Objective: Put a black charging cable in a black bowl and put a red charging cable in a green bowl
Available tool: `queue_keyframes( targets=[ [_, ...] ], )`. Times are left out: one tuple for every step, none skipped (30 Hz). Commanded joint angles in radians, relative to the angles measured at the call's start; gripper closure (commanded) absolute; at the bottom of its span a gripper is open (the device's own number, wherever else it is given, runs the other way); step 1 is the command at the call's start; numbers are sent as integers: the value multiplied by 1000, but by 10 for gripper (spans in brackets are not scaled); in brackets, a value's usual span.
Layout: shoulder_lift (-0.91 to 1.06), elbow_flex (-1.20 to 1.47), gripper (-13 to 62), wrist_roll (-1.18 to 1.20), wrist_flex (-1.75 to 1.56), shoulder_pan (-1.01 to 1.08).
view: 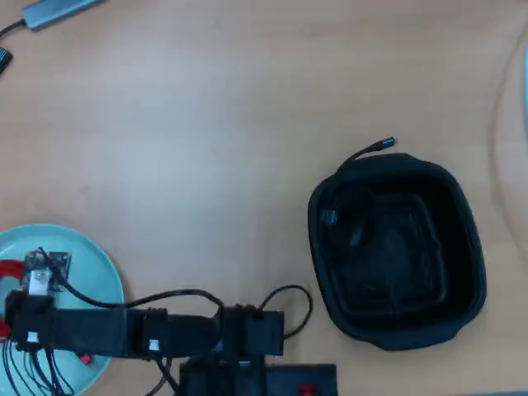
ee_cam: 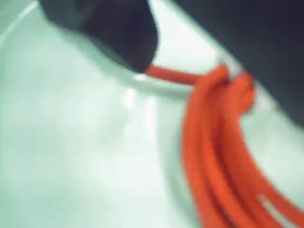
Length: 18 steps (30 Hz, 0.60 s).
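Right, you've got 2 bowls and 2 cables on the desk (view: 214, 124), one of each colour. Take the black bowl (view: 462, 272) as your ref. Green bowl (view: 99, 264) sits well to its left in the overhead view, at the frame's lower-left corner, w/ the arm (view: 124, 330) reaching across it. Red cable (ee_cam: 213, 142) is inside the green bowl: wrist view shows several red loops lying on the pale green floor and up against the rim, one strand running to a dark, blurred gripper (ee_cam: 137, 57) part at the top. You can't tell whether the jaws are apart or clamped; only one dark tip shows, too blurred. Black cable (view: 330, 216) lies in the black bowl, along its left wall, w/ one plug end (view: 384, 145) poking out over the top-left rim onto the desk.
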Motion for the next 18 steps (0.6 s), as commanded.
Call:
queue_keyframes(
  targets=[
    [28,-71,-23,61,170,21],
    [35,-74,-19,69,219,44],
    [46,-75,-17,72,265,66],
    [71,-75,-13,75,311,81],
    [112,-74,-10,80,362,106],
    [156,-72,-10,83,413,147],
    [195,-64,-10,84,453,202],
    [224,-58,-11,83,480,262],
    [239,-60,-11,72,491,321],
    [249,-60,-10,66,491,370],
    [247,-58,-10,54,489,419],
    [249,-60,-10,29,489,465],
    [249,-60,-10,-9,489,514],
    [247,-60,-10,-63,489,577],
    [241,-57,-11,-120,489,647],
    [241,-60,-17,-172,489,713],
    [239,-58,-18,-215,489,773],
    [238,-57,-18,-244,489,827]
  ],
)
